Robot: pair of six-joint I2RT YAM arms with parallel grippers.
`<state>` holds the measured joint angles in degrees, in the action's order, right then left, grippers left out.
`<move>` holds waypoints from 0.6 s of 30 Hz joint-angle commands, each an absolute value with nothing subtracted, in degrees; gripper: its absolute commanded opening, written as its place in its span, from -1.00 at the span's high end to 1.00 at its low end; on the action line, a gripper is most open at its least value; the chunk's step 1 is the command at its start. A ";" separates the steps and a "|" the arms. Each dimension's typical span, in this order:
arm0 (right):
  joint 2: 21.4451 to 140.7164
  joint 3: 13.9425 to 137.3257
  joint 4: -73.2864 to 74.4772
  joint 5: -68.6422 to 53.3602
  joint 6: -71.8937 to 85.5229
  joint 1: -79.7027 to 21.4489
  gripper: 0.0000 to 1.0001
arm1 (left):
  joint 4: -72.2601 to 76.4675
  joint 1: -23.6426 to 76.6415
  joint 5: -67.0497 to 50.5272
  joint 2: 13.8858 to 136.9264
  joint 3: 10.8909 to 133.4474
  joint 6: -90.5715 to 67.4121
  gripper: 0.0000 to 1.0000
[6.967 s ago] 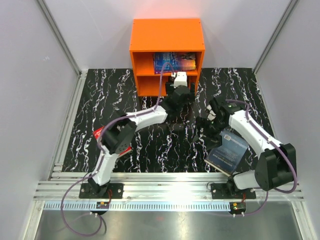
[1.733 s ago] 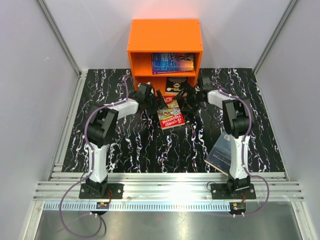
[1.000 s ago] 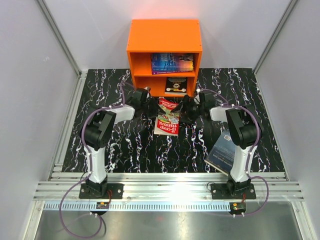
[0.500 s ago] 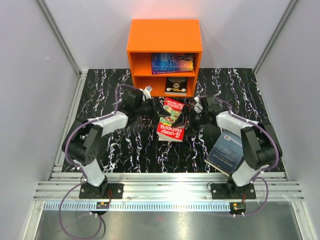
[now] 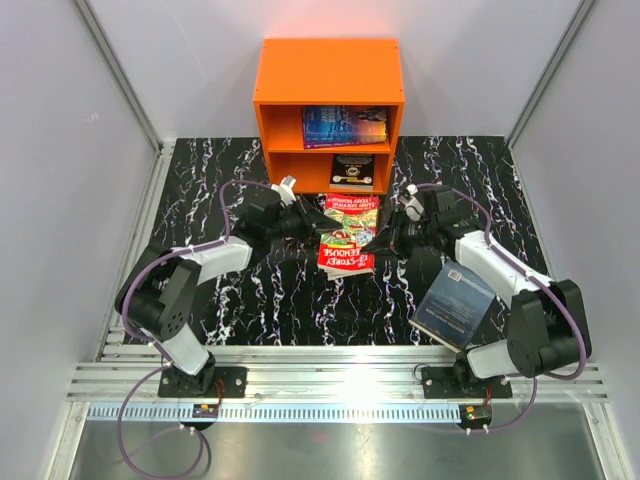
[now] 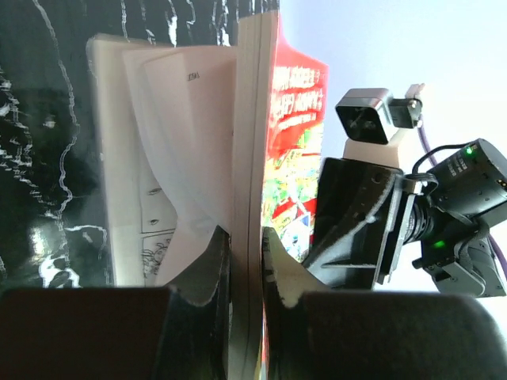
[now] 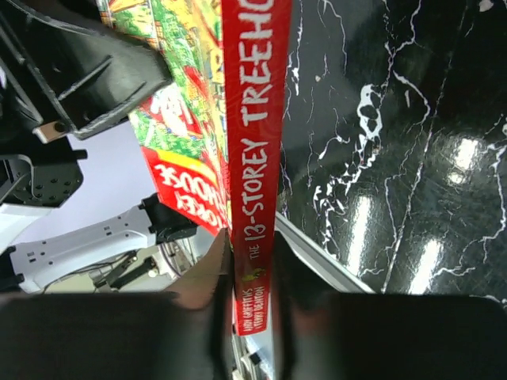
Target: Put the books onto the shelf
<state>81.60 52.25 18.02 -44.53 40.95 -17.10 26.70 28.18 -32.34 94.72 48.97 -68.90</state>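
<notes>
red-green book [image 5: 345, 235] not shelved; it sits just in front of the shelf [image 5: 330, 80], level with the lower compartment, cover facing up; spine reads "THE 13-STOREY TREEHOUSE" (author line under it is too small to trust); left gripper [image 6: 245, 237] clenched on the page edge, some pages fanning loose; right gripper [image 7: 252, 257] pinching the spine; blue book [image 5: 345, 127] in the shelf's upper compartment, 1 black book [image 5: 352, 170] in the lower; dark blue-grey book [image 5: 455, 305] flat on the table [image 5: 250, 290], in front and right of the shelf, title unreadable
</notes>
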 commanded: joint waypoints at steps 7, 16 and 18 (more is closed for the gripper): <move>73.40 55.81 21.70 -45.18 39.73 -16.88 1.00 | 11.34 36.20 -22.69 89.74 56.06 -63.32 -0.46; 72.86 69.51 45.08 -23.83 34.63 -16.61 1.00 | -61.46 57.10 43.24 90.17 99.69 -45.20 -0.97; 74.70 72.23 47.54 -23.03 35.76 -16.52 1.00 | -63.54 65.77 49.28 91.05 103.17 -41.07 -0.97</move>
